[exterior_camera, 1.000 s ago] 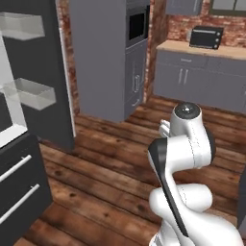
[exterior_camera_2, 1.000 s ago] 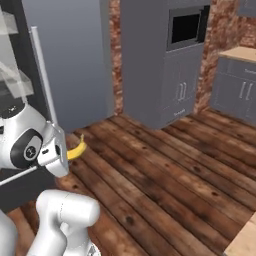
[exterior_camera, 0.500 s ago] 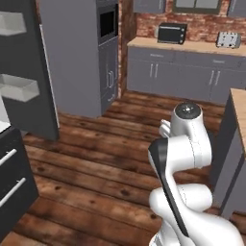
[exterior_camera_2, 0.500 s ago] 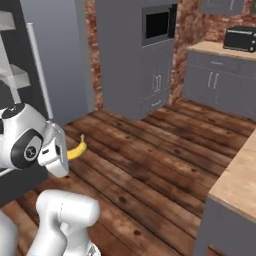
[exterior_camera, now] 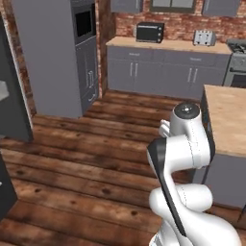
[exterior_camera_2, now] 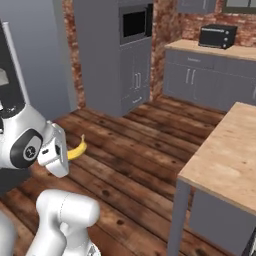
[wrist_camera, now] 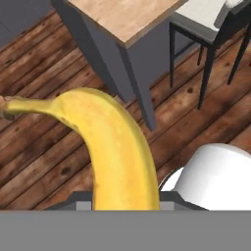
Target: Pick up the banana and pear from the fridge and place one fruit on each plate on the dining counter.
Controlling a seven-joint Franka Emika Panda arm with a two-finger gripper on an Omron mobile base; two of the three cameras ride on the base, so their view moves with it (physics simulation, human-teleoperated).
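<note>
The wood-plank floor (exterior_camera: 96, 158) covers most of the room, its dark brown boards running across all three views.

The tall grey cabinet (exterior_camera: 53, 53) stands against the brick wall (exterior_camera: 103, 24) and carries a built-in black oven (exterior_camera_2: 135, 22) in its upper part.

The wall counter (exterior_camera: 166, 44) has a light top over grey cabinet doors. A black toaster oven (exterior_camera: 150, 31) stands on it toward the left, and a silver toaster (exterior_camera: 204, 37) stands farther right, well apart from it.

The dining counter (exterior_camera_2: 227, 155) shows its light wood-grain top and grey base at the right of both base views. In the hand view one corner of it lies beyond the fruit, with a dark-legged stool (wrist_camera: 208, 29) just beside it.

The dark-grey fridge (exterior_camera: 12, 105) shows as a dark panel at the left edge of the left base view.

The arm (exterior_camera: 185, 144) is folded close over its base, its white links stacked in the lower right of the left base view.

The gripper (exterior_camera_2: 62, 152) sits low at the left of the right base view. Its fingers are closed on the banana (wrist_camera: 115, 152), which is gripped at its lower end.

The banana is carried above the floor, apart from the dining counter. In the right base view its yellow tip projects past the white hand; in the hand view it curves up and left to a brown stem end.
</note>
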